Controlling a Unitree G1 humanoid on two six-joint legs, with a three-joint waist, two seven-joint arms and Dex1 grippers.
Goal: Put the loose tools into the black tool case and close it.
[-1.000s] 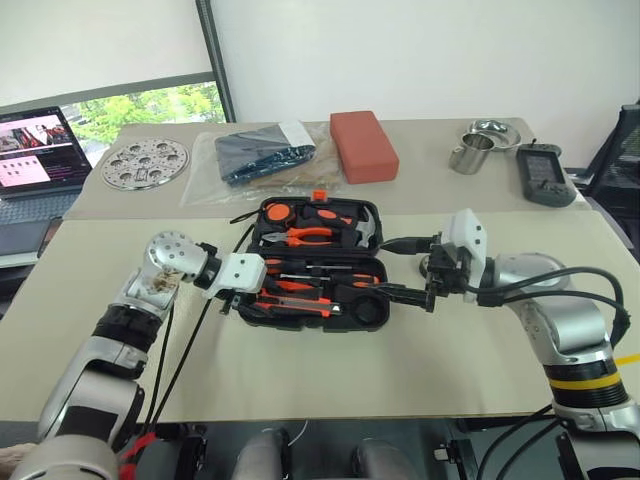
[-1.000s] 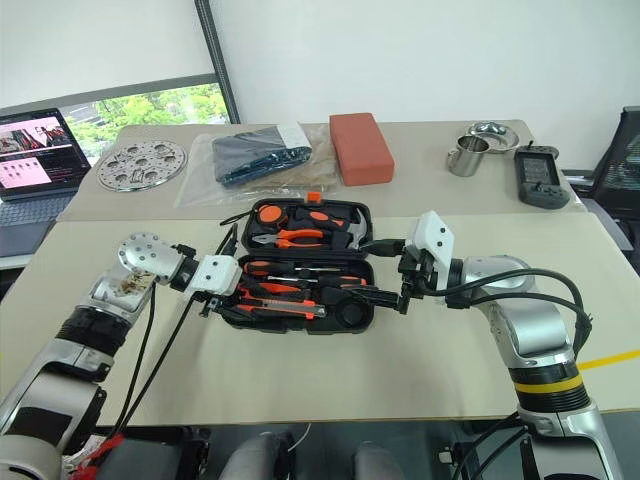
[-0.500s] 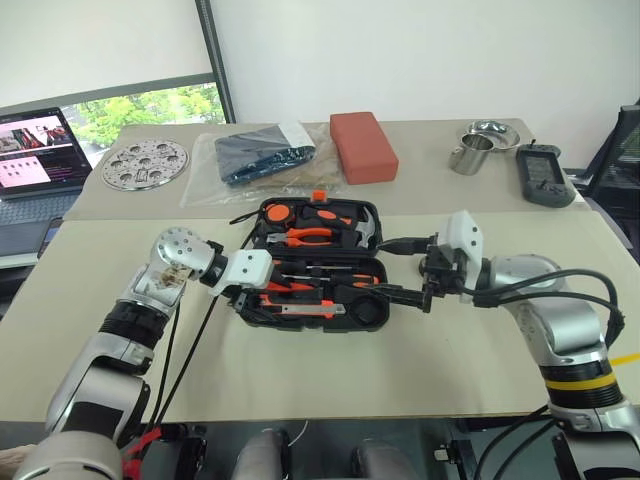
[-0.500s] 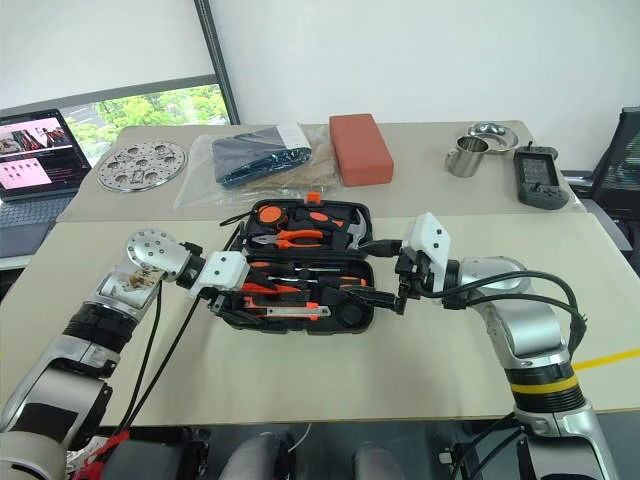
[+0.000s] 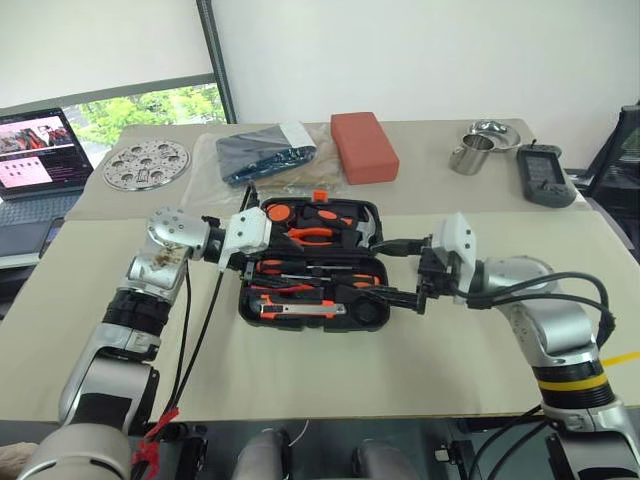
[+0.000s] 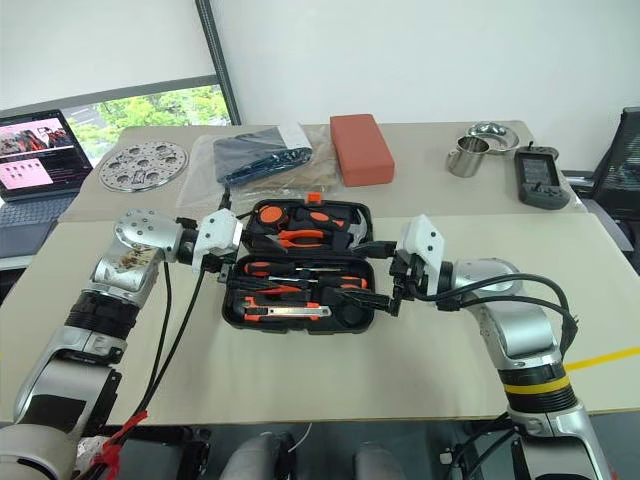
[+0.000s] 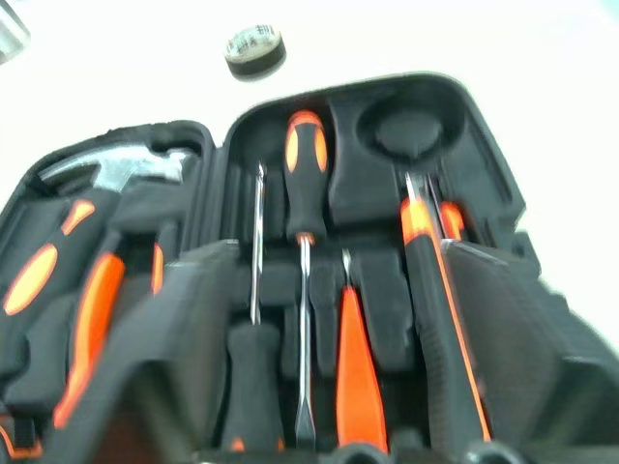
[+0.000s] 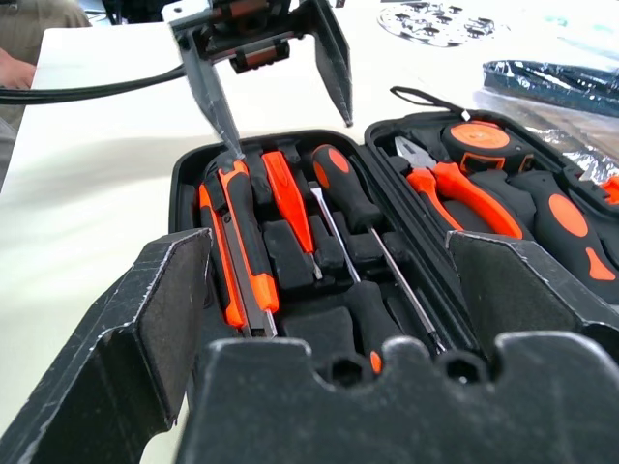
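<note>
Closing the black plastic clamshell tool case [image 5: 300, 324] now would, we judge, leave the task unfinished. The small black tape roll [image 7: 254, 50] lies loose on the tabletop [image 5: 320, 380] just beyond the case's end, and the round moulded slot [image 7: 406, 130] is empty. The case lies open, flat in the middle of the tabletop between both arms, with its orange latch on the far edge.

The left gripper [image 8: 290, 130] hangs over the case's left end, its fingers spread and holding nothing. One fingertip is very near the black-orange utility knife [image 8: 242, 232], though we cannot tell if it touches. A careless pull there could lever the knife out of its slot, and a tool sitting proud would stop the lid from shutting. The black cables [image 5: 215, 290] hanging from that wrist pass close to the case edge and could get trapped under the lid. The right gripper [image 5: 395, 272] sits at the right end with its fingers spread wide and empty. A push from only one side could slide the light case across the smooth surface.

The tabletop is plain beige and matte. A second one behind it carries a round perforated metal disc [image 5: 145, 163], a dark blue item in a clear bag [image 5: 265, 152], a red rectangular block [image 5: 363, 145], a steel cup [image 5: 468, 155] and a black handheld device [image 5: 545, 172]. An open laptop [image 5: 35, 150] sits at the left below a window, and the wall is white.
</note>
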